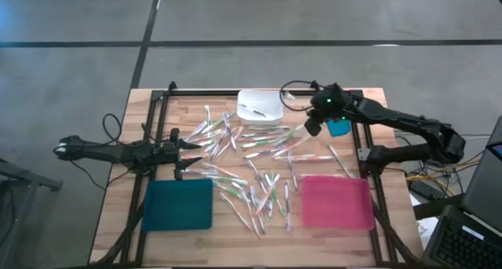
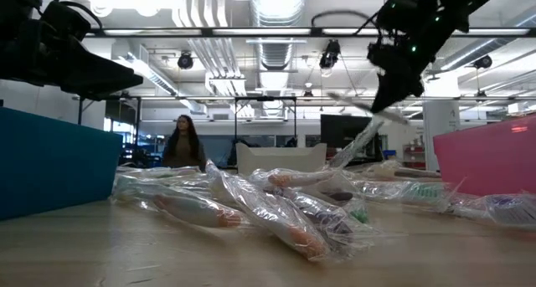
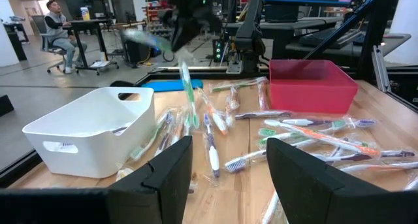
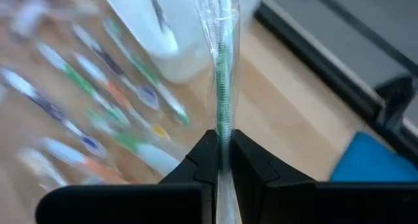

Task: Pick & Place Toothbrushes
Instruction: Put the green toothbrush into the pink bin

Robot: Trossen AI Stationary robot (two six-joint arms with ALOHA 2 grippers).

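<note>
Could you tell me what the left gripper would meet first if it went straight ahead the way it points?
Most likely nothing close by: it points nearly level and would pass over the nearest wrapped toothbrushes; depth is uncertain.

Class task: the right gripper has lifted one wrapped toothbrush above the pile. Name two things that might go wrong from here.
1. The right gripper pinches the wrapped toothbrush near one end, so its long free part hangs loose and may slip or swing.
2. The dangling end hangs close over the pile of toothbrushes and near the white bin; it might snag either as the arm travels.
</note>
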